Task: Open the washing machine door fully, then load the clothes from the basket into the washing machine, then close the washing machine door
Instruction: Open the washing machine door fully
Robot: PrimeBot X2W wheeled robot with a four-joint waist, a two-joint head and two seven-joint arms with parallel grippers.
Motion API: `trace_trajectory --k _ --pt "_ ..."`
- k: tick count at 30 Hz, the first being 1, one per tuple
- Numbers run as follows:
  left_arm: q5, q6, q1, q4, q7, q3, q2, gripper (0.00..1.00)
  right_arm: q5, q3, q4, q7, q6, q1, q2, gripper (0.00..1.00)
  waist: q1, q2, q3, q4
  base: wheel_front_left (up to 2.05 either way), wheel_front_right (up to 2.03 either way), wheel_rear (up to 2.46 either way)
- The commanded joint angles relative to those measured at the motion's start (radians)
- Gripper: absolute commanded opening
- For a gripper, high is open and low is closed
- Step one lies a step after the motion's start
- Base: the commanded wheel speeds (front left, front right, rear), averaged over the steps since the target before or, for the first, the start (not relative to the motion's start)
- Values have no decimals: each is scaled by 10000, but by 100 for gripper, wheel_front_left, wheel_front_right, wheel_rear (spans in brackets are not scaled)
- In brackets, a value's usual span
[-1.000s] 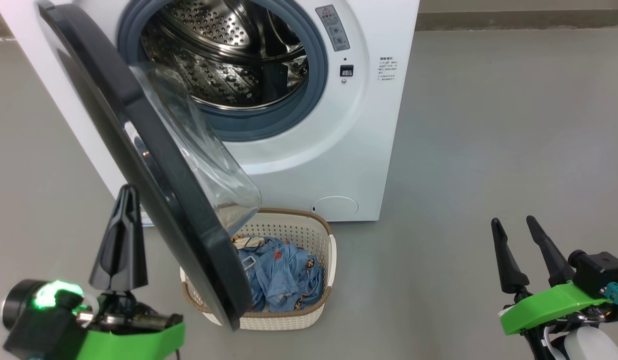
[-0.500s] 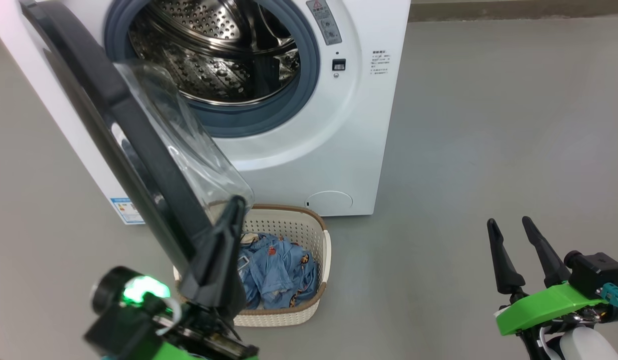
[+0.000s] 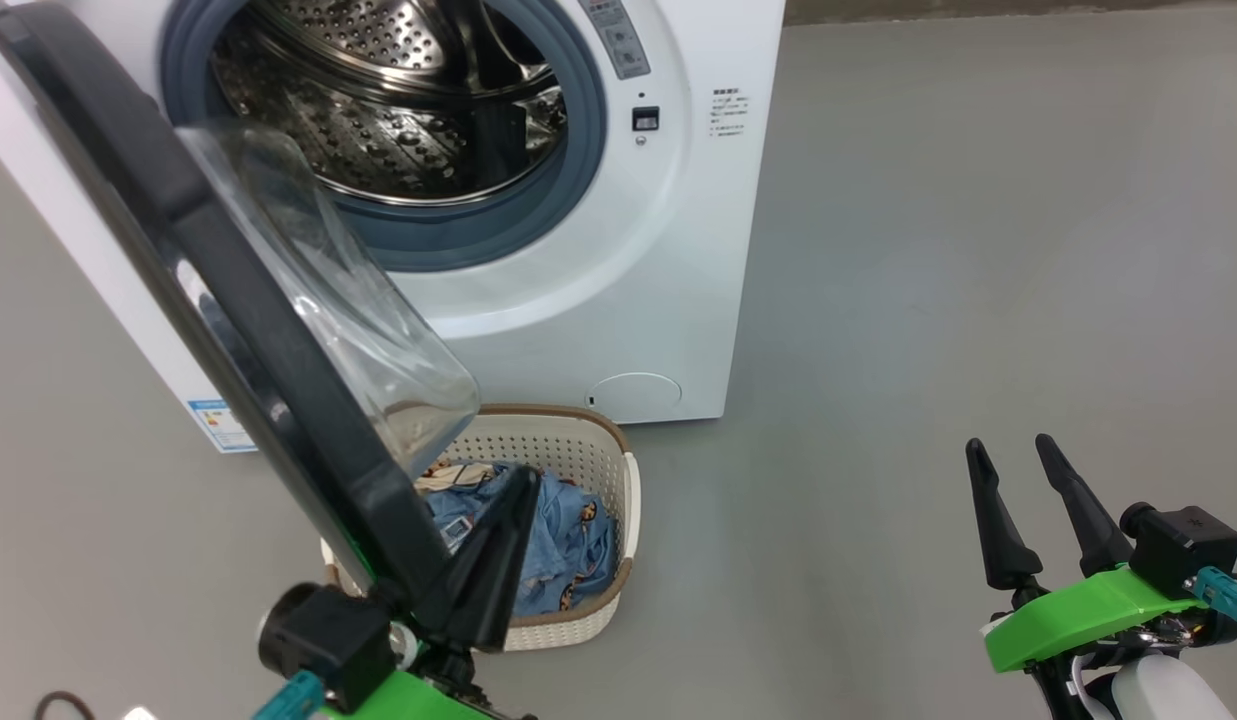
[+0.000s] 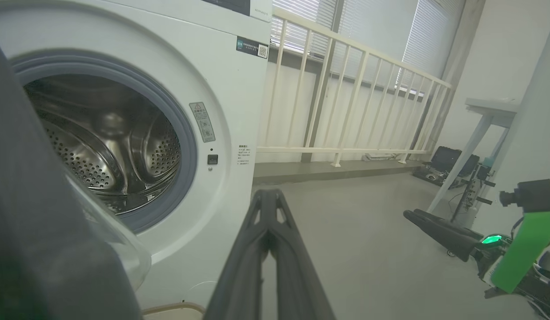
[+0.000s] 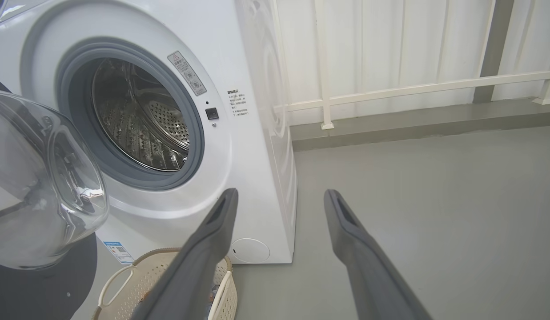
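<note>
Near door rim [image 3: 278, 400], L claw [image 3: 523, 482] (shut)

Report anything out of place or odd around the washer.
The washing machine door stands only part open, its free edge jutting over the basket and hiding part of the clothes from the head view. Nothing looks spilled or damaged.

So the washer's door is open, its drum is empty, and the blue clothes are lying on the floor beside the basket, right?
Not quite: the head view shows the clothes inside the basket, not on the floor. The door is open and the drum empty.
</note>
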Motion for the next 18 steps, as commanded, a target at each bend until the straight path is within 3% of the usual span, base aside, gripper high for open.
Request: trace_trajectory --k 1,18 --pt "-118 -22 -276 42 7 210 82 0 -112 202 -235 -93 46 -248 -113 100 0 0 36 -85 0 0 0" --pt "-626 348 -557 1916 -150 752 100 0 -102 188 -171 -93 46 -251 -124 100 0 0 65 -169 0 0 0"
